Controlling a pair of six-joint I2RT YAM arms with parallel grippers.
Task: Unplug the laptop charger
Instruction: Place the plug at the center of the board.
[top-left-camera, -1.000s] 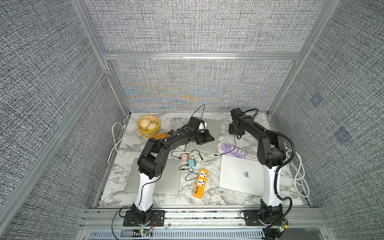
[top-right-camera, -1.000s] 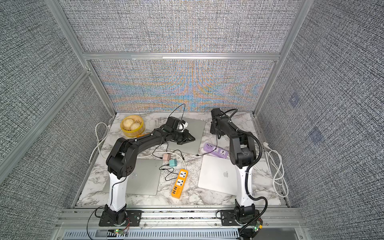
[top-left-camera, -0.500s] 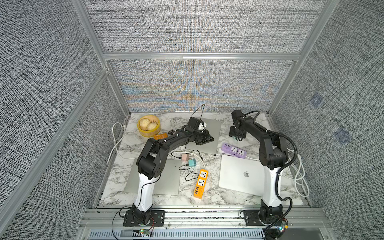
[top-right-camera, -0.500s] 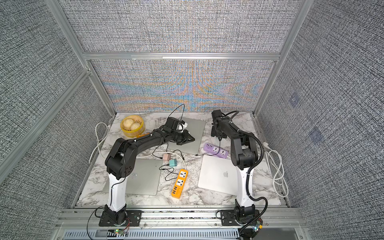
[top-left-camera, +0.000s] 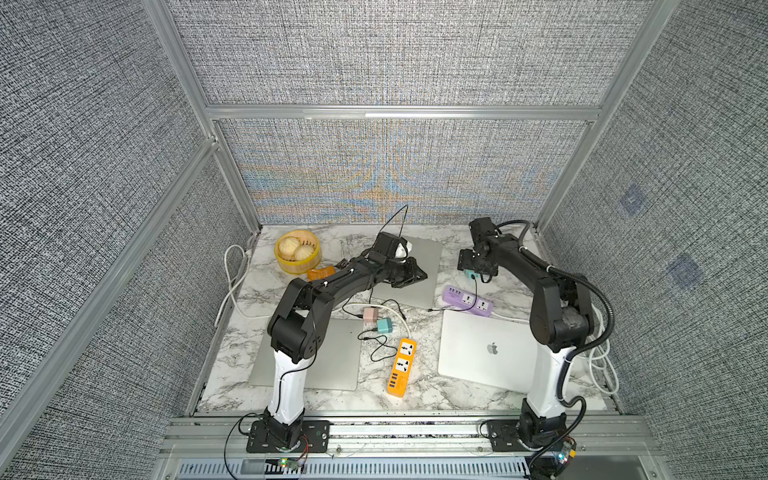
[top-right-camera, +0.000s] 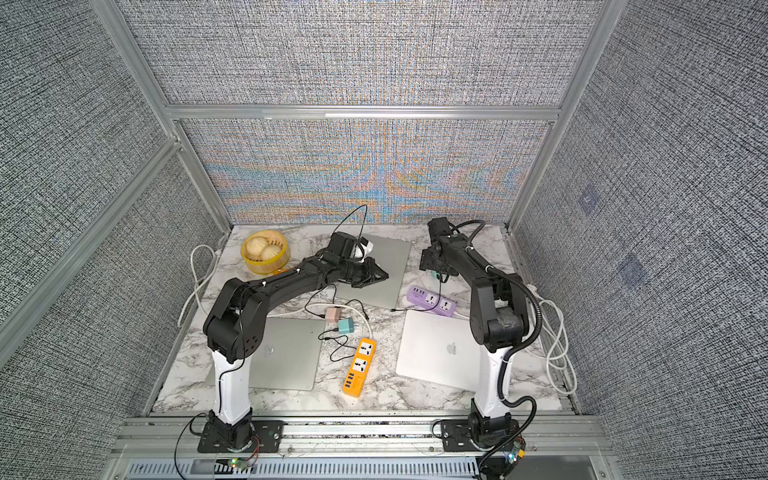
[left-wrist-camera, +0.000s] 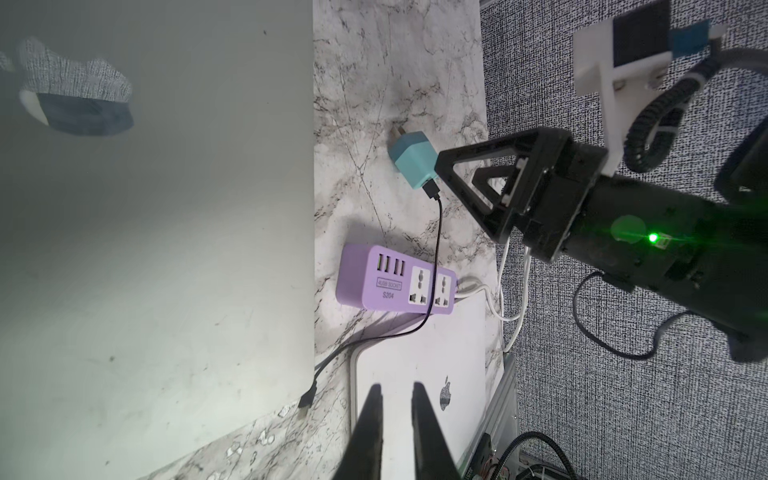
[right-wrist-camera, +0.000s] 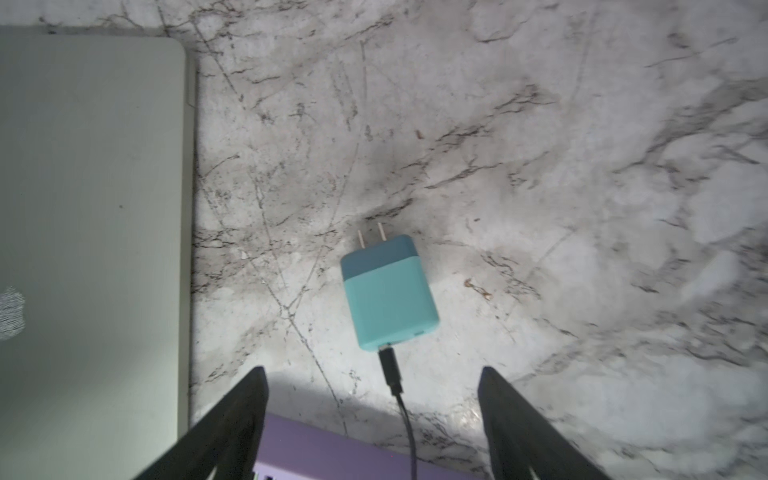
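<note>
The teal laptop charger (right-wrist-camera: 388, 293) lies flat on the marble table with its two prongs bare, plugged into nothing. It sits just behind the purple power strip (right-wrist-camera: 332, 453), and it also shows in both top views (top-left-camera: 471, 274) (top-right-camera: 435, 275). Its black cable (left-wrist-camera: 438, 249) runs over the strip to a loose end (left-wrist-camera: 306, 401) beside the back laptop (left-wrist-camera: 166, 249). My right gripper (right-wrist-camera: 372, 372) hangs open just above the charger, touching nothing. My left gripper (left-wrist-camera: 397, 388) is shut and empty, hovering over the back laptop (top-left-camera: 424, 253).
A silver laptop (top-left-camera: 486, 349) lies at front right and a grey one (top-left-camera: 332, 357) at front left. Between them are an orange power strip (top-left-camera: 401, 368) and pink (top-left-camera: 371, 314) and teal (top-left-camera: 384, 325) chargers with cables. A yellow bun basket (top-left-camera: 297, 251) stands back left.
My right gripper's jaws have opened wide and let the teal charger rest free on the table. The left arm has moved only slightly.
</note>
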